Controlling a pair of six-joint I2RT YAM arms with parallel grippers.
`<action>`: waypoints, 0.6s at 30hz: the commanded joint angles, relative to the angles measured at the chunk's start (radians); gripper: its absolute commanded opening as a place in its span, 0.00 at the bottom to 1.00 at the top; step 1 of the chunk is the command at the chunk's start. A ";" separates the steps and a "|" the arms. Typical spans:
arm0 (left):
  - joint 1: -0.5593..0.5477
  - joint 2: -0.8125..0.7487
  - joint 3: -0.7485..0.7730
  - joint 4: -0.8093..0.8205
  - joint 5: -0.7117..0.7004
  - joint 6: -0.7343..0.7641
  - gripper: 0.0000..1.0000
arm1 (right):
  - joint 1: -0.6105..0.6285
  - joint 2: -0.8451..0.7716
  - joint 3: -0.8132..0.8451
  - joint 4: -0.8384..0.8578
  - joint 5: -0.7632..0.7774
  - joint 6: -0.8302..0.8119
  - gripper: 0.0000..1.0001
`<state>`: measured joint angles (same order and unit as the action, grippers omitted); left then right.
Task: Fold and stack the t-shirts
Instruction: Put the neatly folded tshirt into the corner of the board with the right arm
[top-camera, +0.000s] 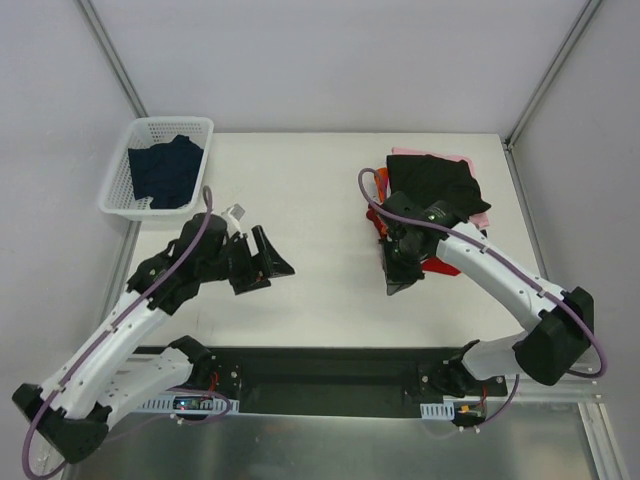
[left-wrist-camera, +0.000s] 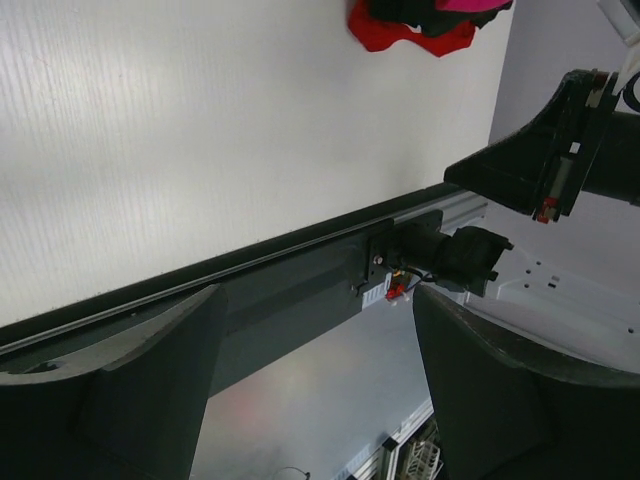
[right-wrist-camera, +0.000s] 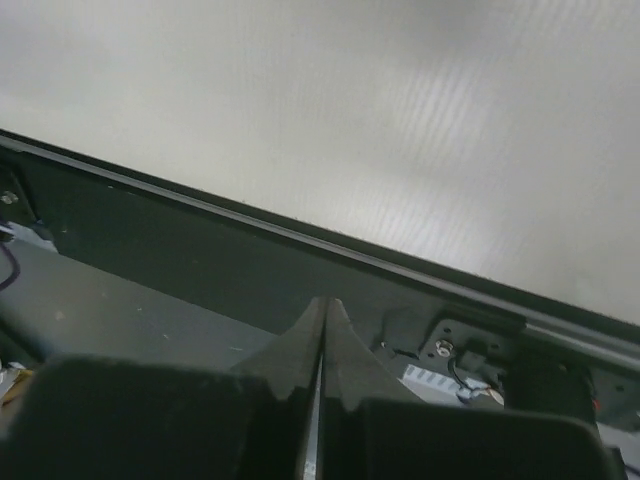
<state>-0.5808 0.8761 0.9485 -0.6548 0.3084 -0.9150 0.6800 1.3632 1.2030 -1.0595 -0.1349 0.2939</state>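
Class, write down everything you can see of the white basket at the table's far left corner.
The white basket is rectangular, seemingly plastic, with open lattice walls. It sits upright at the far left corner of the table. A crumpled dark navy garment lies inside, filling most of it. Neither arm touches it.

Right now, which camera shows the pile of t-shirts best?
The top external view: the pile of t-shirts shows partly hidden by the right arm, a black one on top, pink and red edges beneath. The left wrist view catches only its red and magenta corner; the right wrist view shows none of it.
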 joint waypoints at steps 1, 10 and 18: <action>0.006 -0.144 -0.068 0.027 0.004 -0.079 0.75 | 0.103 0.077 0.212 -0.340 0.342 0.085 0.01; 0.006 -0.327 -0.168 0.020 0.069 -0.128 0.75 | 0.273 0.539 0.597 -0.447 0.425 0.085 0.01; 0.006 -0.336 -0.129 -0.031 0.084 -0.097 0.75 | 0.244 0.819 0.836 -0.444 0.360 0.005 0.01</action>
<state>-0.5808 0.5480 0.7845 -0.6609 0.3660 -1.0180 0.9569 2.1147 1.9087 -1.2922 0.2352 0.3504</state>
